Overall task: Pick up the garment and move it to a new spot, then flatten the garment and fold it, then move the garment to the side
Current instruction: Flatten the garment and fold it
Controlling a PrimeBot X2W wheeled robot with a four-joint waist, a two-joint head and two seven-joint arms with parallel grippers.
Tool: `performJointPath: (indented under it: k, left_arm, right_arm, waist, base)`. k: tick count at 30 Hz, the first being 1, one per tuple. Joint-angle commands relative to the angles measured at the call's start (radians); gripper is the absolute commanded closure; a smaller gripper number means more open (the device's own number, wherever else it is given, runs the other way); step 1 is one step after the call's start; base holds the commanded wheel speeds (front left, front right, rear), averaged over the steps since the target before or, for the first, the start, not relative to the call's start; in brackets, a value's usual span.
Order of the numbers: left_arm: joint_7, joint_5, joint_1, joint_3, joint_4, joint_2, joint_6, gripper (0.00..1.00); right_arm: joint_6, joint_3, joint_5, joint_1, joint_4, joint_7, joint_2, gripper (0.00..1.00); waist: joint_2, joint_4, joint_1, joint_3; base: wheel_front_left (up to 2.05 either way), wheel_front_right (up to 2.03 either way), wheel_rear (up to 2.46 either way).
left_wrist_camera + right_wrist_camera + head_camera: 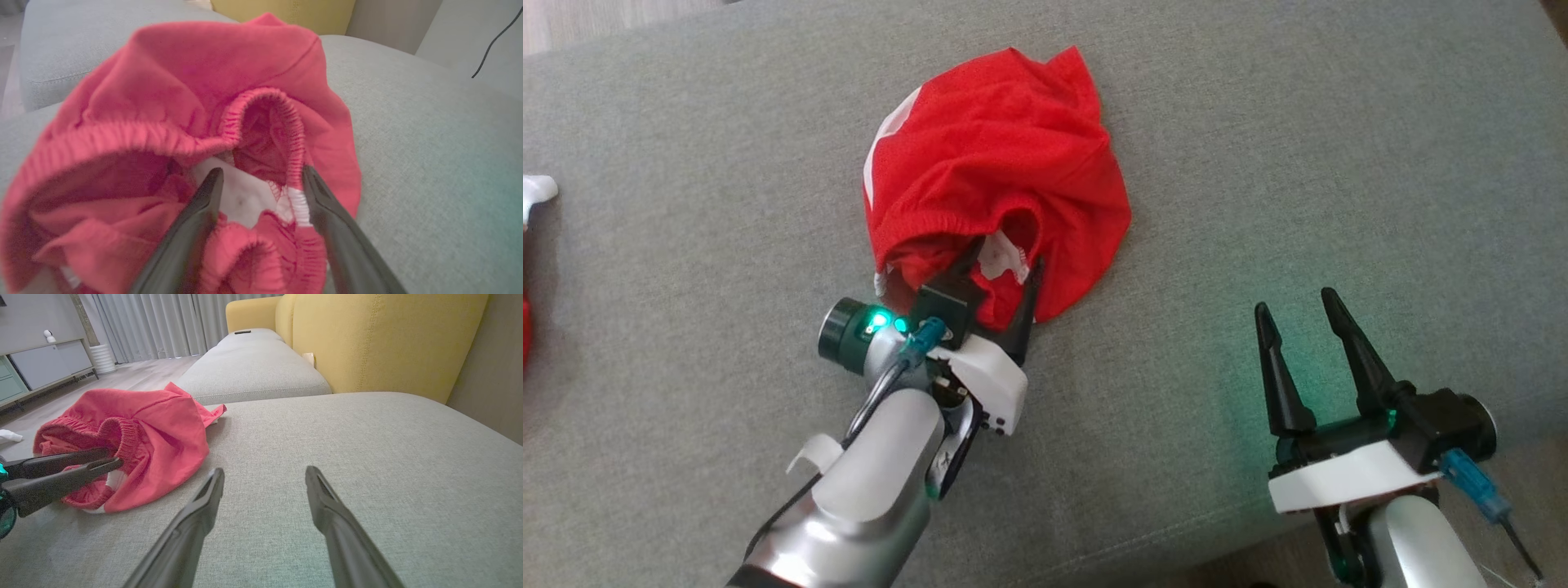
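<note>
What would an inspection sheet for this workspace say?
Surface: grey sofa cushion.
Job's things: red garment crumpled in a heap, elastic waistband toward the left gripper.
Clutter: small white item at the cushion's left edge, unclear.
Grippers: left gripper open, fingers astride the waistband; right gripper open, over bare cushion.
Cables: blue-plugged lead at the right wrist; dark cable on the wall.
Surroundings: yellow sofa back, curtains, low cabinet.

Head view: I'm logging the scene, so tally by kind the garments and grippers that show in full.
Garment: 1
Grippers: 2 (left gripper, right gripper)
Left-edge scraps: cut off, not counted
Total: 3
</note>
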Motion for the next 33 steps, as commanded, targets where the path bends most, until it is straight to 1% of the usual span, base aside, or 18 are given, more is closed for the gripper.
performJointPath:
  k: [1,7,13,16,17,19,20,22,23,24,30,33]
  left_arm:
    - [-0.011,0.020,-0.014,0.021,-0.016,0.002,-0.006,0.00]
    - [-0.011,0.045,-0.007,-0.001,0.015,0.002,-0.007,0.00]
    - [-0.011,0.045,-0.013,-0.026,0.050,0.002,-0.013,0.00]
    - [-0.011,0.045,-0.020,-0.043,0.071,0.002,-0.012,0.03]
    - [-0.011,0.044,-0.023,-0.048,0.076,0.002,-0.012,0.12]
    - [-0.011,0.037,-0.028,-0.055,0.079,0.002,-0.010,0.21]
    - [-0.011,0.033,-0.031,-0.059,0.081,0.002,-0.009,0.27]
    - [-0.011,0.024,-0.036,-0.067,0.085,0.002,-0.005,0.54]
    - [-0.011,0.019,-0.038,-0.070,0.087,0.002,-0.003,0.72]
    - [-0.011,0.013,-0.040,-0.074,0.087,0.002,-0.005,1.00]
    - [-0.011,-0.047,-0.049,-0.095,0.049,0.002,-0.051,1.00]
    - [-0.011,-0.082,-0.078,-0.115,0.020,0.002,-0.096,1.00]
  right_arm:
    - [0.007,0.016,0.005,-0.024,-0.026,-0.003,-0.004,0.00]
    - [0.007,0.012,0.004,-0.024,-0.025,-0.003,-0.004,0.00]
    - [0.007,0.014,0.010,-0.023,-0.023,-0.003,-0.004,0.00]
    - [0.007,0.015,0.012,-0.025,-0.021,-0.003,-0.004,0.00]
    - [0.007,0.016,0.013,-0.026,-0.021,-0.003,-0.004,0.00]
    - [0.007,0.016,0.015,-0.026,-0.020,-0.003,-0.004,0.00]
    - [0.007,0.018,0.015,-0.027,-0.020,-0.003,-0.004,0.00]
    - [0.007,0.020,0.017,-0.027,-0.018,-0.003,-0.004,0.00]
    - [0.007,0.021,0.017,-0.028,-0.017,-0.003,-0.004,0.00]
    - [0.007,0.023,0.018,-0.028,-0.017,-0.003,-0.004,0.00]
    - [0.007,0.014,0.021,-0.017,-0.010,-0.003,-0.004,0.00]
    - [0.007,0.012,0.027,-0.008,-0.008,-0.003,-0.004,0.00]
  waist:
    - [0.0000,0.001,0.0000,0.000]
    - [0.0000,0.003,0.0000,-0.001]
    - [0.0000,0.004,0.0000,-0.001]
    - [0.0000,0.003,0.0000,-0.001]
    - [0.0000,0.002,0.0000,-0.001]
    - [0.0000,0.001,0.0000,-0.002]
    - [0.0000,-0.001,0.0000,-0.002]
    - [0.0000,-0.003,0.0000,-0.003]
    - [0.0000,-0.004,0.0000,-0.004]
    - [0.0000,-0.006,0.0000,-0.005]
    - [0.0000,-0.009,0.0000,-0.033]
    - [0.0000,-0.011,0.0000,-0.062]
  base:
    - [0.00,0.00,0.00]
    - [0.00,0.00,0.00]
    - [0.00,0.00,0.00]
    - [0.00,0.00,0.00]
    - [0.00,0.00,0.00]
    - [0.00,0.00,0.00]
    - [0.00,0.00,0.00]
    - [0.00,0.00,0.00]
    - [0.00,0.00,0.00]
    - [0.00,0.00,0.00]
    - [0.00,0.00,0.00]
    - [0.00,0.00,0.00]
